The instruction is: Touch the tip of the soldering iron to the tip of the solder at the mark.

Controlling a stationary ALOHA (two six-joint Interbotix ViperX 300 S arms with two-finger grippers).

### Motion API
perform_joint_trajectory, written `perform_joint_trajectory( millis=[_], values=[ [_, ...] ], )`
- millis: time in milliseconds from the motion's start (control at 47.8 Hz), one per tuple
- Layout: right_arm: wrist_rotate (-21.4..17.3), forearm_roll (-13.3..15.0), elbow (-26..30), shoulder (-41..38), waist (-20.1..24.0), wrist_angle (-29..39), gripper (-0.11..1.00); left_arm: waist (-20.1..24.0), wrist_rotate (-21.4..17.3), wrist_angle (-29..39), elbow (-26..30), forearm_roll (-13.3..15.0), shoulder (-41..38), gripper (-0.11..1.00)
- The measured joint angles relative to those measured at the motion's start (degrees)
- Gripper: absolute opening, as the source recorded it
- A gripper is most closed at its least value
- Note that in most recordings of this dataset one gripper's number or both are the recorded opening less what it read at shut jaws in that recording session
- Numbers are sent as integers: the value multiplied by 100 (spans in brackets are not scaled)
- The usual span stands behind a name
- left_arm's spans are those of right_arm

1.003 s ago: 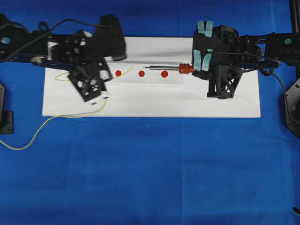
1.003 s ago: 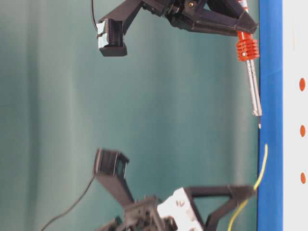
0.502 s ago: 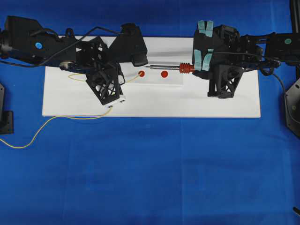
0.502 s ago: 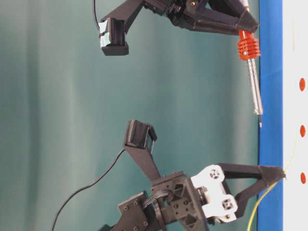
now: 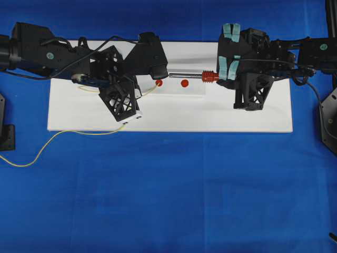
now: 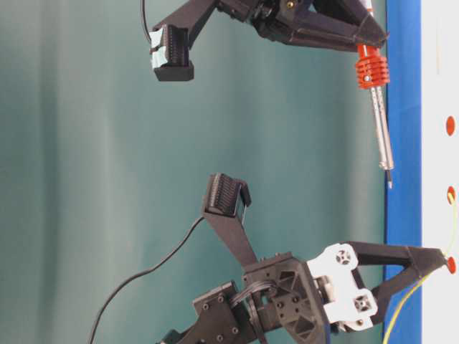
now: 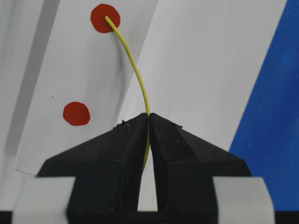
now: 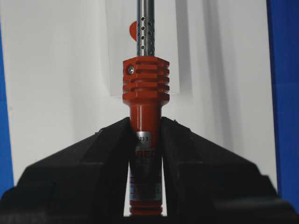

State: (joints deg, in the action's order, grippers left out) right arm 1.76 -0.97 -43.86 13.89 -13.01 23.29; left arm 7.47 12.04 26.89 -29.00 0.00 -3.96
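Overhead view: the left gripper was clenched on the solder, whose free end sat at a red dot on the paper strip over the white board. The right gripper was clenched on the soldering iron, shaft level, pointing toward that dot, tip short of it. Count here: two arms, one iron, one yellow wire, two red dots showing; a third may have lain under the left arm, could not tell.

Table-level view: the soldering iron hung tilted, its tip just off the board and apart from the solder. Three red dots showed along the strip edge. The solder end lay by the middle one.

Left wrist view: jaws shut tight on the solder; its cut end lay on the upper red dot. A second dot sat below it. Two dots counted.

Right wrist view: jaws gripped the iron's red handle below the ribbed collar. One dot partly hidden behind the shaft.

Judgement: to do it well, keep the wire end steady on the mark, slide the iron along its own axis, lowering slightly, and stop at first contact so the thin wire isn't pushed off.
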Motion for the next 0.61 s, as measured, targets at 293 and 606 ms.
perform_joint_trajectory(
  millis=[293,606],
  values=[
    [0,-9,0,-44,0,0,7,-9,0,18,0,0,0,3],
    [0,-9,158,-475,0,0,6,-9,0,44,-9,-9,-9,3]
  ],
)
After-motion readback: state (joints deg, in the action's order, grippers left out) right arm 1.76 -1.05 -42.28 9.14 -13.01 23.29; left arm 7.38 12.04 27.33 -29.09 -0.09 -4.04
